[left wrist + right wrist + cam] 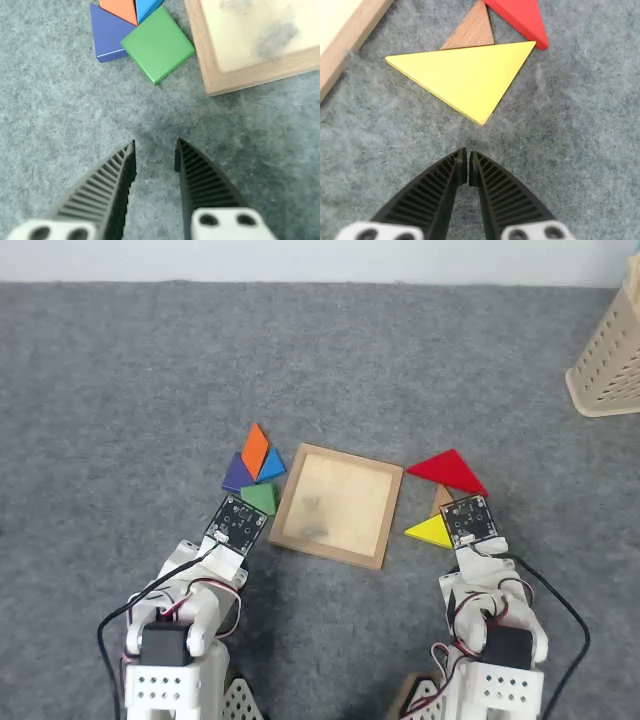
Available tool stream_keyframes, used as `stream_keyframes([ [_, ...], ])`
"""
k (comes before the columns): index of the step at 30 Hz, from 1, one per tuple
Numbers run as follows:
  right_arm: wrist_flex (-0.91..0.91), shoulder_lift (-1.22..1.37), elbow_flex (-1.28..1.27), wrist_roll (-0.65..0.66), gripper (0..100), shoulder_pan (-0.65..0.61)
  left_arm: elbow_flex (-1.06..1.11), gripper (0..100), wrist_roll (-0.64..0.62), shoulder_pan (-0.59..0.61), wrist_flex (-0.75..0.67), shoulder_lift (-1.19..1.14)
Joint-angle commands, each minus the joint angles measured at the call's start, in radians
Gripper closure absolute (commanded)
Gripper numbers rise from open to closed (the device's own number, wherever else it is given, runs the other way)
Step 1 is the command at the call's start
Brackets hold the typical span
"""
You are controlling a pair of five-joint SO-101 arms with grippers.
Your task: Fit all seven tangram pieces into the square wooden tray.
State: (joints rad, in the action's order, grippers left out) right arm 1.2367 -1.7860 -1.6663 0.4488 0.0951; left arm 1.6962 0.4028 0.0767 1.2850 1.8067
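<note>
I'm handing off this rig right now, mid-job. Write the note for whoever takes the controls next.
Left gripper: open, empty, low over the table, just short of the green square piece.
Right gripper: shut, empty, just short of the yellow triangle.
Square wooden tray: between the two clusters of pieces, nothing in it.
Left of the tray, clustered: green square, purple piece, orange piece, blue piece.
Right of the tray: yellow triangle, red triangle, small plain wooden triangle.
Done: no piece placed.
Left: all seven.
</note>
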Motion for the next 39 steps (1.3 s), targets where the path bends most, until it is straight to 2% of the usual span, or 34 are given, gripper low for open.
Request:
stream_keyframes([
  [1,-0.012,0.012,-0.018,0.009,98.0,0.008,-0.012,88,-0.011,0.003,-0.002,0.021],
  [8,-0.012,0.016,-0.020,0.005,98.0,-0.018,-0.012,88,-0.011,0.003,-0.002,0.021],
  [15,-0.004,0.019,-0.020,0.005,98.0,-0.127,-0.012,88,-0.011,0.003,-0.002,0.021],
  [18,0.065,0.008,-0.020,0.009,98.0,-0.160,-0.012,88,-0.011,0.003,-0.002,0.021],
  [26,0.035,-0.022,-0.015,0.014,98.1,-0.298,-0.012,88,-0.011,0.003,-0.002,0.021],
  [30,-0.028,-0.031,-0.015,0.018,98.2,-0.252,-0.012,88,-0.011,0.003,-0.002,0.021],
  [32,-0.110,-0.030,-0.014,0.078,98.1,-0.216,-0.012,88,-0.011,0.002,-0.002,0.021],
  [36,-0.214,-0.030,0.012,0.278,98.1,-0.050,-0.012,88,-0.011,0.003,-0.002,0.021],
  [39,-0.288,-0.030,0.092,0.307,98.1,0.071,-0.012,88,-0.011,0.003,-0.002,0.021],
])
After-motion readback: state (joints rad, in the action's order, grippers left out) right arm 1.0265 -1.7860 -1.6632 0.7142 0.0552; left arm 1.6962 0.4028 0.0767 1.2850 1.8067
